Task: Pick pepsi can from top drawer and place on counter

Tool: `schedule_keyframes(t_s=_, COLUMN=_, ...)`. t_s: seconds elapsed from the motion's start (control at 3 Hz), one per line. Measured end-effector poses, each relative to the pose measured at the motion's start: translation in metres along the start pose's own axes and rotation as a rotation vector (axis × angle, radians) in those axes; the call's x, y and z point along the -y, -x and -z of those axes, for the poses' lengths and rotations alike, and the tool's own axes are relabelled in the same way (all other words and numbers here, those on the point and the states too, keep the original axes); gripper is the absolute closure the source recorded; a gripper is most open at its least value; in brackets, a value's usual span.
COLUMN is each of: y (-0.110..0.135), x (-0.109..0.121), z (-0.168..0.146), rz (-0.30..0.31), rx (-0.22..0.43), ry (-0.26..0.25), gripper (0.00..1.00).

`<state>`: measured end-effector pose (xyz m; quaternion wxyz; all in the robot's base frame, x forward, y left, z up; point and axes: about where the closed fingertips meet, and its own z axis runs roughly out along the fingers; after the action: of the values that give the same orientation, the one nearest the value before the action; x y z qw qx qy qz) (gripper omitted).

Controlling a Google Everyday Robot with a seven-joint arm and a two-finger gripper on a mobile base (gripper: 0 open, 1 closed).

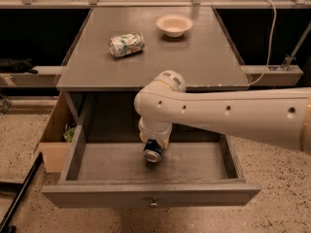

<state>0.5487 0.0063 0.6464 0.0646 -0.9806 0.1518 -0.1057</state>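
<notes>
The top drawer (pixel 150 194) stands pulled open under the counter (pixel 150 67). My white arm reaches down into it from the right. My gripper (pixel 153 144) hangs below the wrist, inside the drawer near its middle, and is shut on the pepsi can (pixel 152 154). The can is blue and tilted, with its silver end facing the camera, just above the drawer floor. The wrist hides most of the gripper.
A dented green-and-white can (pixel 126 44) lies on the counter at the back left. A pale bowl (pixel 174 24) sits at the back centre. A tan cardboard box (pixel 55 139) stands on the floor left of the drawer. A black pole (pixel 19 197) lies at the lower left.
</notes>
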Motion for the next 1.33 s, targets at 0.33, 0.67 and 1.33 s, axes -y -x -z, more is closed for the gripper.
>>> schedule_keyframes(t_s=0.33, y=-0.010, x=-0.026, z=0.035, rz=-0.039, rx=-0.015, ry=-0.011, gripper=1.00)
schedule_keyframes(t_s=0.67, y=-0.017, x=-0.065, z=0.088, rz=-0.104, rx=-0.048, ry=-0.036, gripper=1.00)
schedule_keyframes(t_s=1.33, y=-0.023, x=-0.077, z=0.127, rz=-0.136, rx=-0.134, ry=-0.041, gripper=1.00)
